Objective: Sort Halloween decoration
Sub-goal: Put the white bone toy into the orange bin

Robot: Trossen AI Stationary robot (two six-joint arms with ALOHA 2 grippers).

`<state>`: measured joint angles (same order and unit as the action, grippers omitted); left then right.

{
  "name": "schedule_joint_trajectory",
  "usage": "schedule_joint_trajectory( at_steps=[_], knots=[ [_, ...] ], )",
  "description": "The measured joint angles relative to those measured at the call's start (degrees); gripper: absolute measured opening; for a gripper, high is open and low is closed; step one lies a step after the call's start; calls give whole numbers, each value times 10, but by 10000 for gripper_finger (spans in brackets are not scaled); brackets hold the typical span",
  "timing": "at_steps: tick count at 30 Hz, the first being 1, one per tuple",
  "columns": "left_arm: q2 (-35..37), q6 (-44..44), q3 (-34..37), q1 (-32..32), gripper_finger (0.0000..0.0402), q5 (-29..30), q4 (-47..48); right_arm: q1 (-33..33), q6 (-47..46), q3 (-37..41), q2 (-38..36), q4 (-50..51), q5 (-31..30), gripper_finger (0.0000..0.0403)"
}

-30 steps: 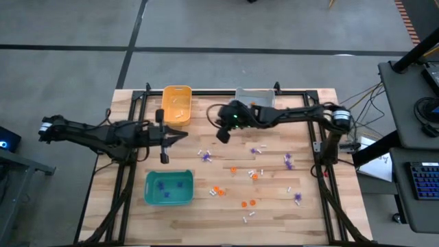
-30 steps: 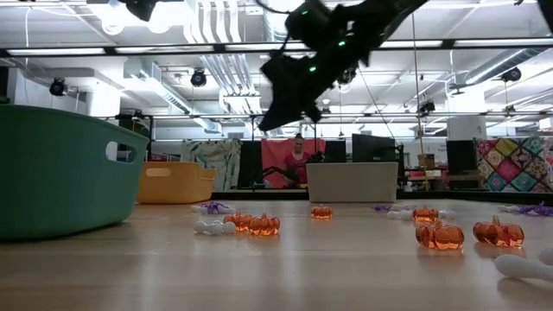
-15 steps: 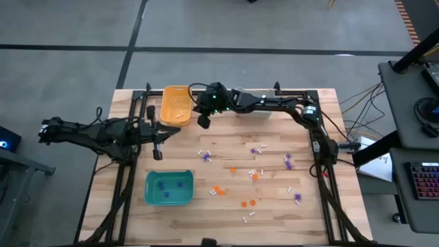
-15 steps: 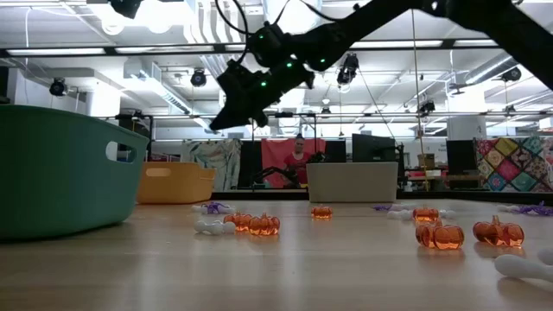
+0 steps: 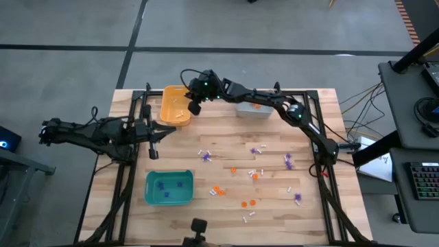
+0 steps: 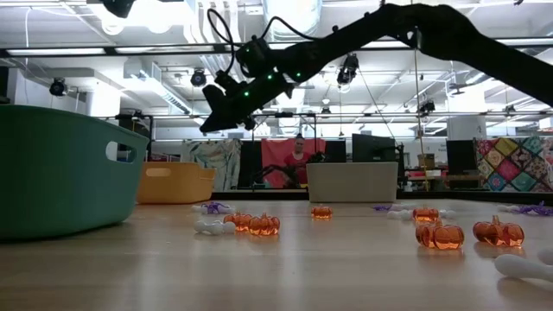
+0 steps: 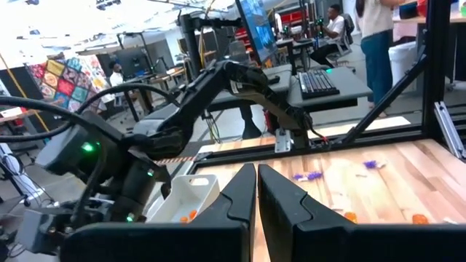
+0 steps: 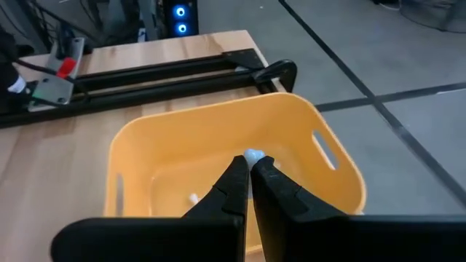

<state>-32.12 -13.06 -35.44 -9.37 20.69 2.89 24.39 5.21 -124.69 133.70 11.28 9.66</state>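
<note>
I see my right gripper [image 8: 250, 169] pinching a small white trinket [image 8: 253, 155] at its fingertips, right above the orange-yellow bin [image 8: 335, 164]. My right arm stretches long across the table from above. My left gripper [image 5: 152, 135] waits closed and empty beside that bin. The low view shows orange pumpkins [image 6: 263, 225] lying well below the right gripper [image 6: 212, 121].

Purple [image 5: 289, 162], orange [image 5: 218, 191], white trinkets [image 5: 248, 217] scattered across tabletop

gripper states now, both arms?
Left tool: closed, holding nothing.
Right tool: closed on a small white trinket, above the orange-yellow bin.
</note>
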Motion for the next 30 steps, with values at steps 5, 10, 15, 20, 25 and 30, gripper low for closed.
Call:
schedule_joint_trajectory(
  at_steps=[5,10,15,20,25,30],
  knots=[
    [1,0,0,0,0,12,0,3,9,-7,4,0,0,9],
    [1,-5,0,0,0,14,-1,2,8,-7,18,-17,29,9],
    [1,-12,0,0,0,15,-2,-8,5,-7,35,-26,43,9],
    [1,-12,0,0,0,15,-3,-18,5,-7,42,-7,57,9],
    [-1,-12,0,0,0,15,-2,-25,7,-7,44,44,58,9],
    [-1,-12,0,0,0,15,-2,-29,8,-7,44,92,58,9]
  ],
)
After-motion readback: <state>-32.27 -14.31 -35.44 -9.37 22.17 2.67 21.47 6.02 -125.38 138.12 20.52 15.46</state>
